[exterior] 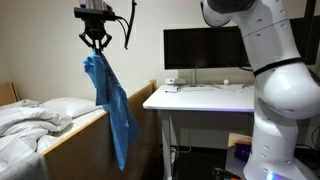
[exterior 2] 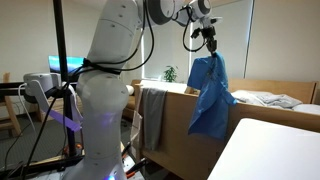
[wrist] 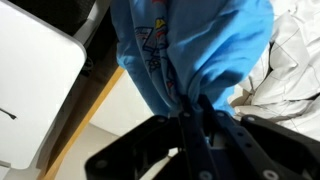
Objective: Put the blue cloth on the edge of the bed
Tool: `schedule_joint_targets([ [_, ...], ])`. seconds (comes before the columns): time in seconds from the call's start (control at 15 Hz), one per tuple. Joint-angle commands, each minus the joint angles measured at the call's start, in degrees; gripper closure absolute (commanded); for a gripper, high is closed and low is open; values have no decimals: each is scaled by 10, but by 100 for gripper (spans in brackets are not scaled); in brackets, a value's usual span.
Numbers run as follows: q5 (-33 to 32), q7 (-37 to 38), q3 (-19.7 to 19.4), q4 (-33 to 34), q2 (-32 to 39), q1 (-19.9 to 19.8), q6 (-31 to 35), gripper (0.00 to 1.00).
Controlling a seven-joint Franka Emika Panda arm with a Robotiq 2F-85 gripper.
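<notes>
Hanging limp from the gripper at upper left of an exterior view: the blue cloth, pinched by its top corner, the rest falling straight down. The fingers are clamped on the fabric. The cloth is in the air just beside the edge of the bed, between the bed and the white desk. I can't tell whether the cloth touches the board. White bedding and a pillow sit lower left, a monitor on the desk. The white arm fills the right side, reaching across the top.

In an exterior view the arm stands centre-left, its wrist extended to the upper right with the gripper pointing down. The blue cloth dangles in front of the brown bed board. A grey cloth is draped over that board to its left.

Wrist view: the gripper at bottom centre is closed on bunched blue cloth, which fills the top. The desk is on the left, the bedding on the right.
</notes>
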Motion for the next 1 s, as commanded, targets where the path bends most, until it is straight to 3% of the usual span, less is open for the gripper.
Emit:
schedule_joint_targets([
  [0.0,27,-34,5,38,40,-9,-6,93],
  [0.4,20,-100,7,90,109,-5,32,94],
  [0.93,-14,-179,5,225,201,30,122,94],
])
